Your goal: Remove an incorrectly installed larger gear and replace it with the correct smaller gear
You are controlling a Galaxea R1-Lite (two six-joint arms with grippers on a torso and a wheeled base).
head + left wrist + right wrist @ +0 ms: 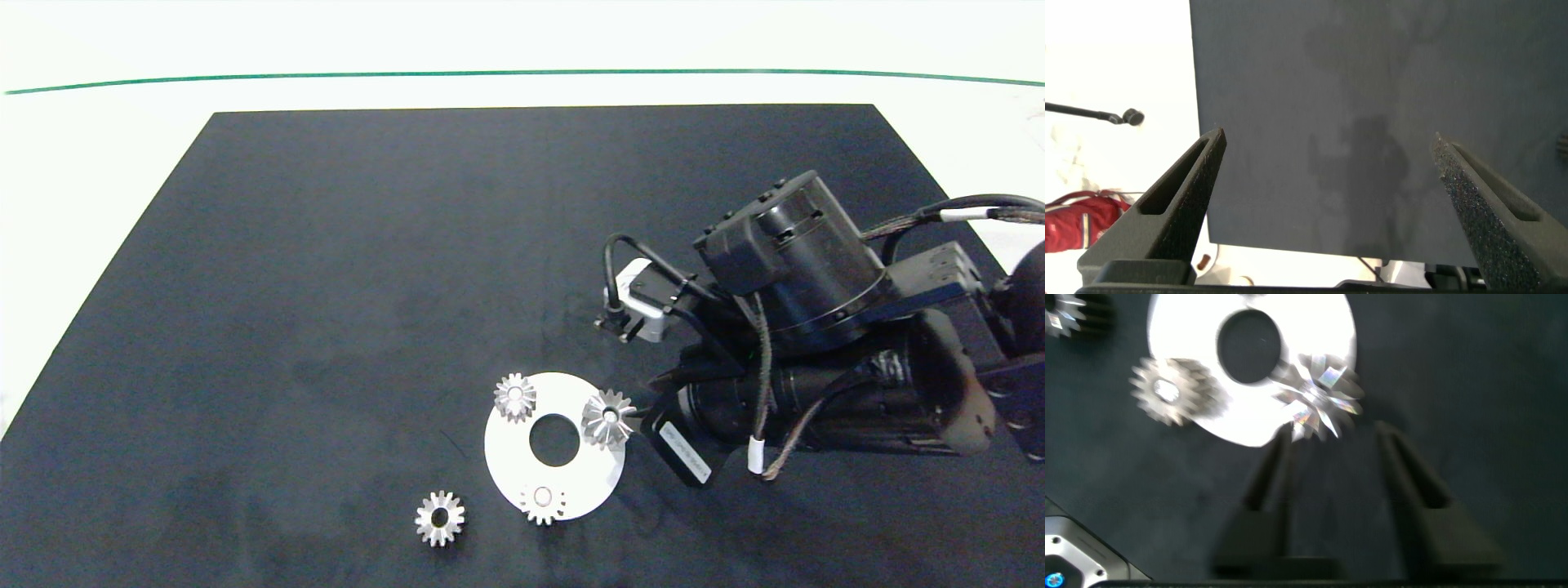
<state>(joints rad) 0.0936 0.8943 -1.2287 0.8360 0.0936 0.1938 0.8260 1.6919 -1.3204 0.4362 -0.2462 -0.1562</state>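
I see the big star-like silver metal gear on the right edge of the round white plate, the small silver loose gear on the black mat, my right gripper with jaws apart, holding nothing, gear just before one fingertip, my left gripper wide open over bare mat.

A flat white metal disc with a round centre hole lies on the dark mat covering the tabletop, toward its near edge. The large silver star-faced bevel gear sits on the disc's right rim. One small silver toothed gear sits on its far-left rim, another on its near rim. A third small gear lies on the mat, left of the disc. The right hand is just right of the large gear.
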